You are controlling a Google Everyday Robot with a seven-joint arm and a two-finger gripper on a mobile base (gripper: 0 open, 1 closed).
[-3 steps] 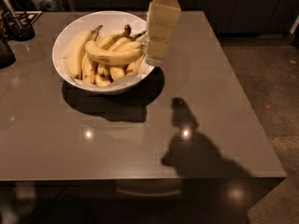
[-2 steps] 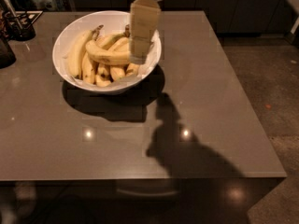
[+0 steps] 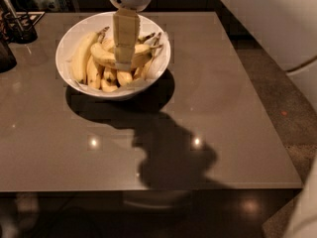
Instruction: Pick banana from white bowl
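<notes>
The white bowl sits at the back left of the table and holds several yellow bananas. The long curved banana lies across the top of the pile with dark stems pointing to the back right. My gripper hangs down from the top of the view, directly over the middle of the bowl, its tip above the top banana. Its cream-coloured body hides the middle of that banana.
A dark utensil holder stands at the far left back corner. The grey table stretches to the right and front. The arm's shadow falls on the table in front of the bowl. Floor lies beyond the table's right edge.
My gripper has moved left from the bowl's right rim to over the bowl's centre and lowered a little towards the bananas. The view has not shifted.
</notes>
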